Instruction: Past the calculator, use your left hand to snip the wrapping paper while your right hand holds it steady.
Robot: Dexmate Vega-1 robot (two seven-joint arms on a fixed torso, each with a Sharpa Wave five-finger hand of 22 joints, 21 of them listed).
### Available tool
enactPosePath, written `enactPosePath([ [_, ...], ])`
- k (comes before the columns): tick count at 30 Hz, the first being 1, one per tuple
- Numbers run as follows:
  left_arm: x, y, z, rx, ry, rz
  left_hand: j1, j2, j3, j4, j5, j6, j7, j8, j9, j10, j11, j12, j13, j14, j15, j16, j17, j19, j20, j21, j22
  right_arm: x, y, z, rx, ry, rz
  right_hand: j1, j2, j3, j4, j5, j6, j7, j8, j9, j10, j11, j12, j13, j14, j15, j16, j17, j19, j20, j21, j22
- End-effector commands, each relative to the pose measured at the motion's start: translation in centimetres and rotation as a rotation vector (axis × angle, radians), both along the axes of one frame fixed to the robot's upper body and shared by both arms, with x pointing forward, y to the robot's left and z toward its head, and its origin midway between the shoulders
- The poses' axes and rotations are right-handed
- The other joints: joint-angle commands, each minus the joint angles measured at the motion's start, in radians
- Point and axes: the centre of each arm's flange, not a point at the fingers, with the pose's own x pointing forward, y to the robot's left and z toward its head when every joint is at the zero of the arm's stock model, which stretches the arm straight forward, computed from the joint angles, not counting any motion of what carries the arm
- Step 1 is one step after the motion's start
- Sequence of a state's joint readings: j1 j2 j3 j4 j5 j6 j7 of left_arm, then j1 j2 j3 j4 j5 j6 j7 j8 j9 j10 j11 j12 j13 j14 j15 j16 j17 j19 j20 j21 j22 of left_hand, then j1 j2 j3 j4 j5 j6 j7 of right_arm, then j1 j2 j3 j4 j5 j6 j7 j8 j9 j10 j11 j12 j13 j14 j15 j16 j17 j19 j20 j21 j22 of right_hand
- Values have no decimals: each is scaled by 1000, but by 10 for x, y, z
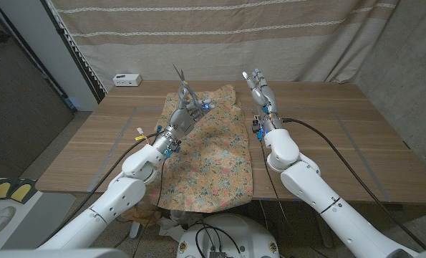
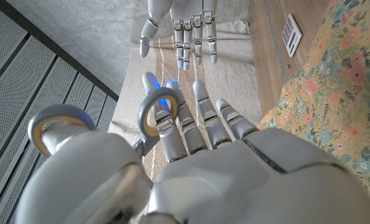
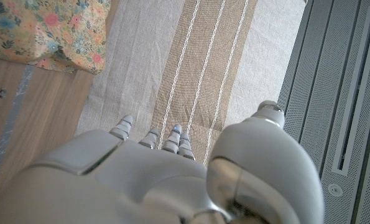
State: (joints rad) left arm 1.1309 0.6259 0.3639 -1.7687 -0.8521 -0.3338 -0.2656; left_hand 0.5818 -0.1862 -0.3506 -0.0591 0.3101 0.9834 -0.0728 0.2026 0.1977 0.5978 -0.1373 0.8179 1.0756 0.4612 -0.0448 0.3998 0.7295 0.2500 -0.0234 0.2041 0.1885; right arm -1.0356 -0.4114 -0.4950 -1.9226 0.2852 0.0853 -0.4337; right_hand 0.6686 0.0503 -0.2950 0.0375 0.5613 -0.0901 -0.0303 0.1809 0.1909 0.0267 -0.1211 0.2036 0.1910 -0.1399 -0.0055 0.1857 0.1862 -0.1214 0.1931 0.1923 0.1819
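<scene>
On my wooden table (image 1: 327, 136): one sheet of floral wrapping paper (image 1: 213, 158), one pair of scissors (image 1: 182, 87), and one calculator (image 1: 127, 79) near its far left corner.

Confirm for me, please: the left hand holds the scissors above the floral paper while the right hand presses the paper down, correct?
Not quite. The left hand does hold the scissors above the paper, but the right hand is raised with its fingers apart, beside the paper and touching nothing, as the head view shows.
</scene>
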Motion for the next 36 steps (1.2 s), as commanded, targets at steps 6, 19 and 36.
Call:
enactPosePath([
  [6, -19, 11, -9, 1, 35, 22, -5, 3, -3, -7, -8, -49, 41, -1, 4, 86, -66, -6, -17, 10, -149, -1, 1, 10, 0, 1, 2, 19, -13, 1, -94, 0, 33, 10, 7, 2, -7, -4, -15, -2, 3, -1, -7, -4, 4, 3, -37, 0, -6, -1, -26, -8, -5, 0],
  [19, -29, 10, -16, 16, 58, -3, -1, 6, -1, -14, -8, -48, 39, 0, 4, 94, -69, -15, -43, 16, -151, -5, -2, 9, 3, 0, 2, 31, -12, 1, -211, 14, 28, 16, 11, 5, -10, -2, -9, -11, 10, -1, 20, -22, 17, 4, -42, -13, -3, -1, -35, -17, -4, 1],
  [36, -37, 9, -23, 16, 78, -10, 9, 10, 2, -24, -6, -57, 31, -3, 5, 87, -73, -12, -42, 13, -153, -15, -6, 14, -5, 2, 2, 38, -7, 2, -391, 23, 0, 25, 14, 8, -16, 2, 2, -11, 17, -1, 51, -31, 29, 5, -26, -28, 5, -2, -25, -33, 3, 2],
])
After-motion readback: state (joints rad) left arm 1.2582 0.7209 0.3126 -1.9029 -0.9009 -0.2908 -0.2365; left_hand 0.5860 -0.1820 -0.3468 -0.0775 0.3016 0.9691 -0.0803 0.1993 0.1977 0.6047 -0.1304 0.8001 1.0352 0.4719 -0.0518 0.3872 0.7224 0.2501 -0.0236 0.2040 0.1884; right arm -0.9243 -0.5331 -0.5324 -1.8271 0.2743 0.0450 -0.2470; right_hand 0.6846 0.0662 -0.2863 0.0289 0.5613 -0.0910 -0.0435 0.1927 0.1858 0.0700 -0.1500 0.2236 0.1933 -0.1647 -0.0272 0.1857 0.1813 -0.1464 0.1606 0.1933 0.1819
